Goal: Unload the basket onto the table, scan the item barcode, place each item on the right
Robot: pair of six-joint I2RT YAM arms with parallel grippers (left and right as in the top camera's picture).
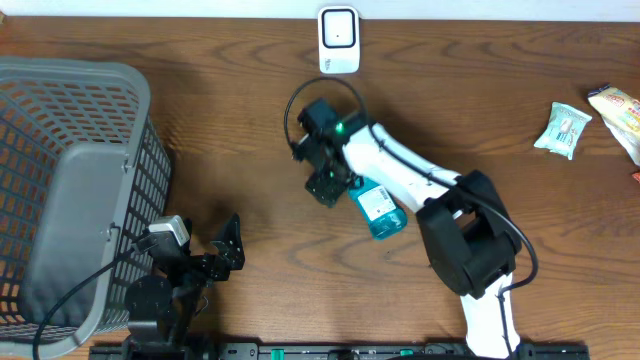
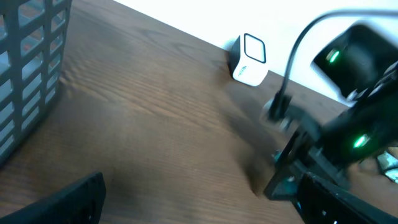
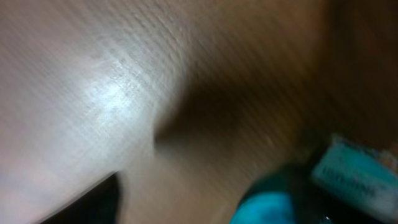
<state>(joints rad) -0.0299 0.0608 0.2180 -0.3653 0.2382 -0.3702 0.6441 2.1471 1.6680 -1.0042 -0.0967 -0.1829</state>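
The bottle point(image 1: 381, 212) label point(image 3: 360, 177) is too blurred to read. It lies on the desk point(image 1: 230, 120) at my right jaws point(image 1: 325, 187); it is free, not gripped. My left jaws point(image 1: 205, 242) stand wide apart.

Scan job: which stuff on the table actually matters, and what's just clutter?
In the job:
teal bottle, lying mid-table
white scanner, at the far edge

Lying about:
grey basket, on the left
green-white packet
yellow packet, at the right edge
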